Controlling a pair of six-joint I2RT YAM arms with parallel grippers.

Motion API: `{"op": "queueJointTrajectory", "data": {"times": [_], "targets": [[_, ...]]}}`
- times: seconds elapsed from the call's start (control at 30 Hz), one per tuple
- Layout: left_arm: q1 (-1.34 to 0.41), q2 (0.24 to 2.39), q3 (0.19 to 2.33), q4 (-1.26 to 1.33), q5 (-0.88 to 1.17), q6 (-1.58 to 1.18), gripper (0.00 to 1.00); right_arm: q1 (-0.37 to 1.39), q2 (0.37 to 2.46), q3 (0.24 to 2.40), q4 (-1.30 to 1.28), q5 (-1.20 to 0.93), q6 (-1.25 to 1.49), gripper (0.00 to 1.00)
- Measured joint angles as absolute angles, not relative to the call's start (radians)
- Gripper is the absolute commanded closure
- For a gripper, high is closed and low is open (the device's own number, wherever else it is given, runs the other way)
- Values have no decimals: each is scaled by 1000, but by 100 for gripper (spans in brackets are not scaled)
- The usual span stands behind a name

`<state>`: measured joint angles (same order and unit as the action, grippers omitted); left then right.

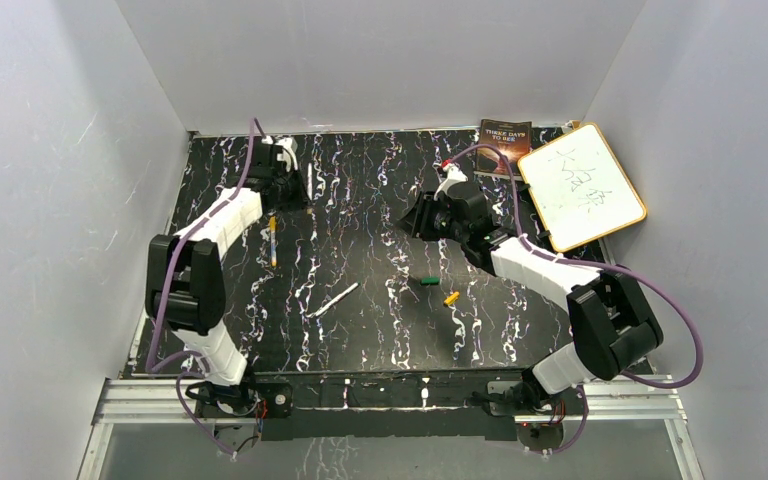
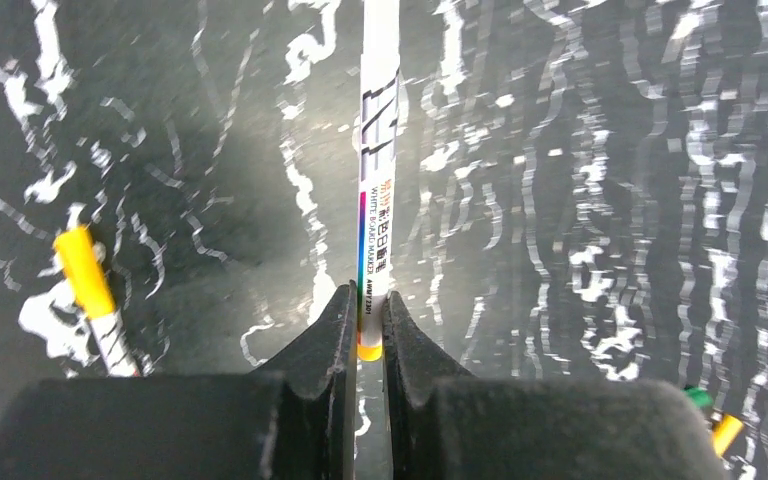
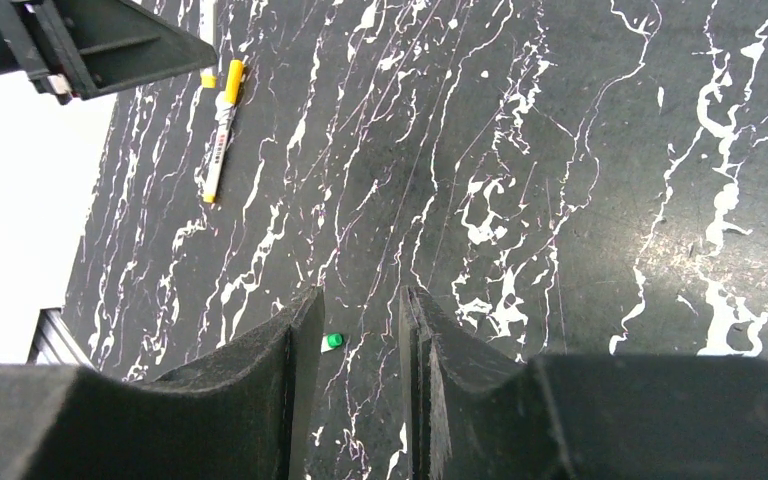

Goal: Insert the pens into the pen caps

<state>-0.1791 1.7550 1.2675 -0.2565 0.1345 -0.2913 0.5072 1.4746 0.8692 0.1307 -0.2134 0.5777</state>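
My top cam sits high behind both arm bases (image 1: 222,385), looking down on the whole black white-veined tabletop (image 1: 380,330). Left wrist cam is super close, staring along its black fingers (image 2: 325,345) at a thin white marker pen (image 2: 378,150). Right wrist cam rides higher, angled across the table. All three catch the same yellow-capped white marker (image 3: 221,130).

A scribbled whiteboard (image 1: 582,186) sits beside a dark book (image 1: 505,143) at the table's (image 1: 380,200) corner
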Motion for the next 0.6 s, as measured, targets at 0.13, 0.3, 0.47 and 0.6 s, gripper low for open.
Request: {"op": "queueJointTrajectory", "data": {"times": [0.13,0.3,0.47,0.6], "targets": [[-179,1708,1251,-181,247,-292,100,505,1475,879,134,-217,582,68],[-179,1665,1197,-85,402,-300,100,498,1467,881,150,-259,598,63],[-179,1655,1154,23,592,-334,100,490,1414,881,197,-329,638,51],[-179,1638,1110,126,739,-374,100,490,1348,881,256,-390,680,44]]}}
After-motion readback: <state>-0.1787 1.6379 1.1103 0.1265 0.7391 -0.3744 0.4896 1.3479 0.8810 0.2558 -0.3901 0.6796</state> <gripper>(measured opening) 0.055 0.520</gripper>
